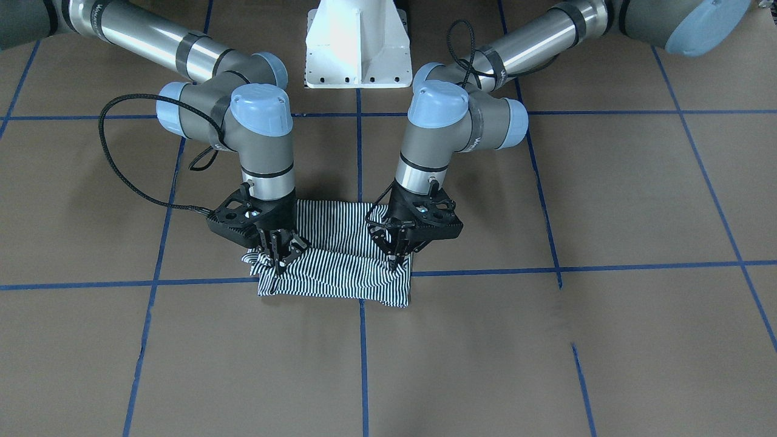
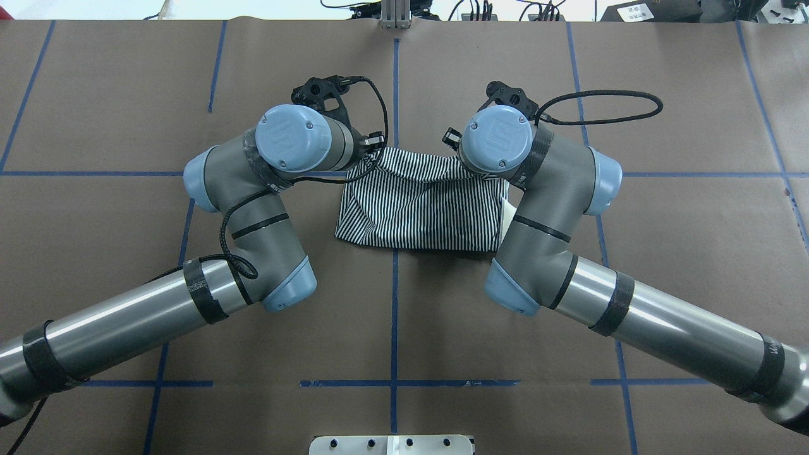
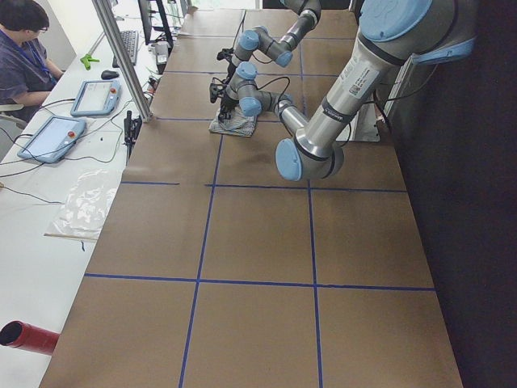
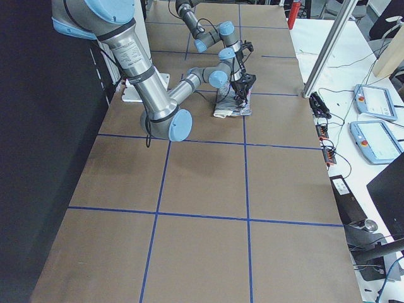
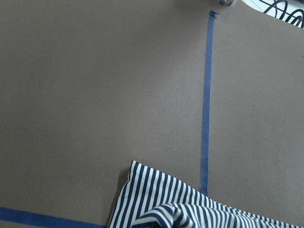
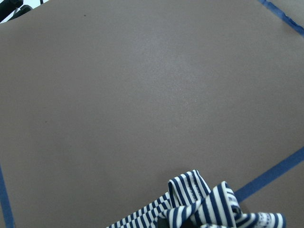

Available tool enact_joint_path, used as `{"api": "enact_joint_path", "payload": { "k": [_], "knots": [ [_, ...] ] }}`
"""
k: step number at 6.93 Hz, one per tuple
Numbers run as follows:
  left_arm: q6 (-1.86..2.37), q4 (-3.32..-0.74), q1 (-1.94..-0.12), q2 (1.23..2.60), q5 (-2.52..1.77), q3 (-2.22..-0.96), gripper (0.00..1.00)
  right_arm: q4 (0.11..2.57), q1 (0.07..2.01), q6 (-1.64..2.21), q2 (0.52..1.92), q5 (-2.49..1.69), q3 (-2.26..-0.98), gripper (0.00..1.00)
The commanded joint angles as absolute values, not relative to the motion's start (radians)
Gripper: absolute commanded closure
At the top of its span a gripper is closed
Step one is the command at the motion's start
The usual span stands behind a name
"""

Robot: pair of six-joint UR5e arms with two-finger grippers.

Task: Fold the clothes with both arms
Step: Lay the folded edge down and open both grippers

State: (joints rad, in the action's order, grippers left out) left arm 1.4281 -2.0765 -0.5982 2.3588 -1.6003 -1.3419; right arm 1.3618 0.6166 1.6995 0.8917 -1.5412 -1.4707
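Observation:
The striped navy-and-white shirt [image 1: 340, 267] lies folded into a small rectangle in the middle of the table, also seen from above [image 2: 420, 205]. My left gripper [image 1: 394, 260] points down on the shirt's far edge at the front view's right, fingers drawn together on the cloth. My right gripper [image 1: 279, 260] stands at the other corner of that edge, shut on a bunched bit of fabric. Bunched stripes [image 6: 204, 204] fill the bottom of the right wrist view, and a lifted edge [image 5: 161, 204] shows in the left wrist view. From overhead, both sets of fingers are hidden under the wrists.
Brown paper with blue tape lines [image 1: 362, 340] covers the table. The white pedestal base [image 1: 356, 42] stands behind the arms. A side bench holds tablets [image 3: 52, 137] and a seated person [image 3: 24, 48]; a red tube [image 3: 28, 335] lies near its end.

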Motion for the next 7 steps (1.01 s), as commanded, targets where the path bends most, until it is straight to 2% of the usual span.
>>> {"api": "enact_joint_path", "payload": {
  "k": [1,2,3,7],
  "knots": [
    [1.428,-2.086,-0.598,2.358,-1.601,-1.333,1.00,1.361,0.618,1.694,0.893,-1.542,-1.460,1.00],
    [1.384,-2.095,-0.600,2.352,-1.601,-1.333,0.25,1.361,0.617,1.607,0.890,-1.540,-1.462,0.24],
    [1.302,-2.100,-0.607,2.349,-1.603,-1.341,0.00,1.359,0.617,1.577,0.881,-1.542,-1.466,0.00],
    [1.039,-2.244,-0.770,2.215,-1.832,-1.370,0.00,1.374,0.604,1.458,0.807,-1.579,-1.480,0.00]
  ]
}}
